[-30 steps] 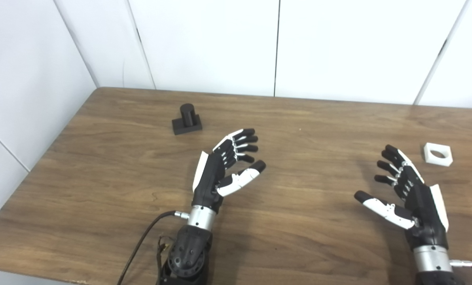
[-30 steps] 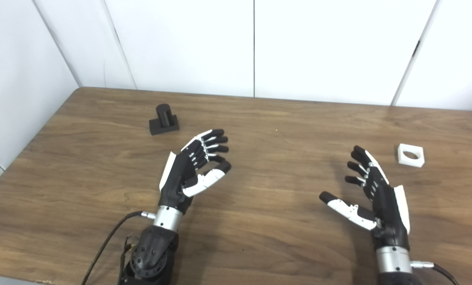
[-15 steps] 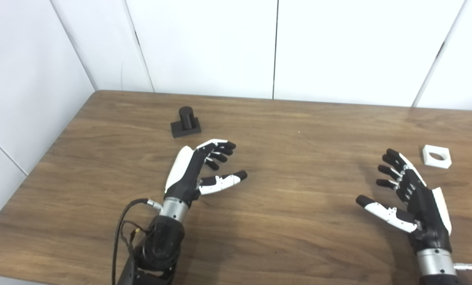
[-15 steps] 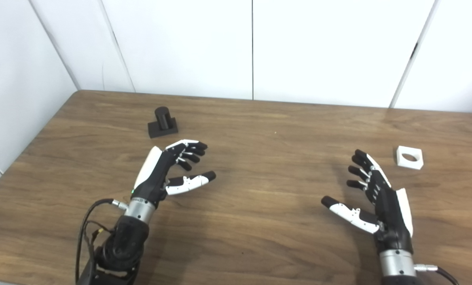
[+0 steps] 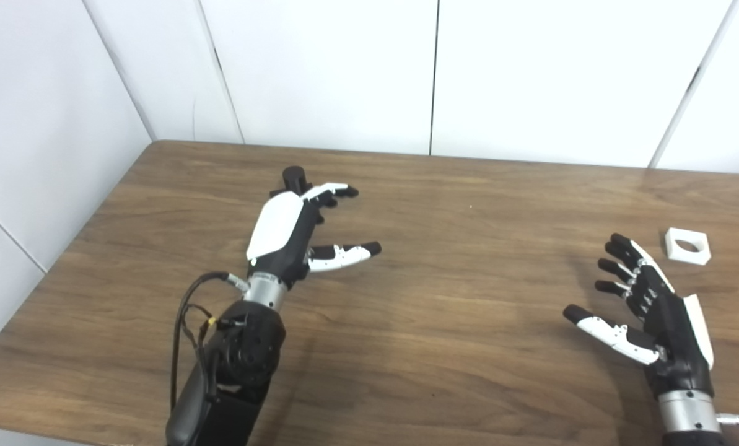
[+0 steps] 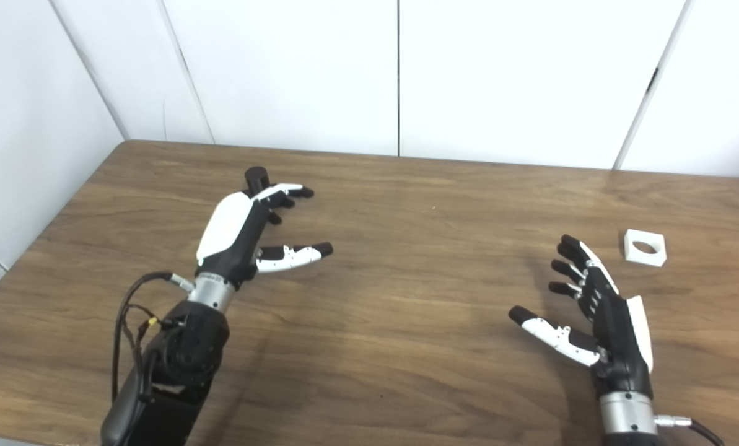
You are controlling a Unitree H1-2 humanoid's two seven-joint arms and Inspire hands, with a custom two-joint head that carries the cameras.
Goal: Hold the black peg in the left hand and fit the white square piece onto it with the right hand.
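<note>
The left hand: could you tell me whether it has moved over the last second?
Yes. The left hand has advanced toward the table's far-left corner, now reaching the black peg, which stayed put.

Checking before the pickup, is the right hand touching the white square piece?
Apart. The right eye view shows bare table between the right hand and the white square piece.

Wood-grain table (image 5: 468, 322), brown with a smooth, faintly shiny top. The left hand (image 5: 295, 229) shows a glossy white plastic shell over matt black, with a brushed metal wrist; same on the right hand (image 5: 654, 310). Peg (image 5: 294, 178) looks matt black plastic. White square piece (image 5: 687, 245), matt plastic. Walls (image 5: 319, 68), plain smooth white panels.
</note>
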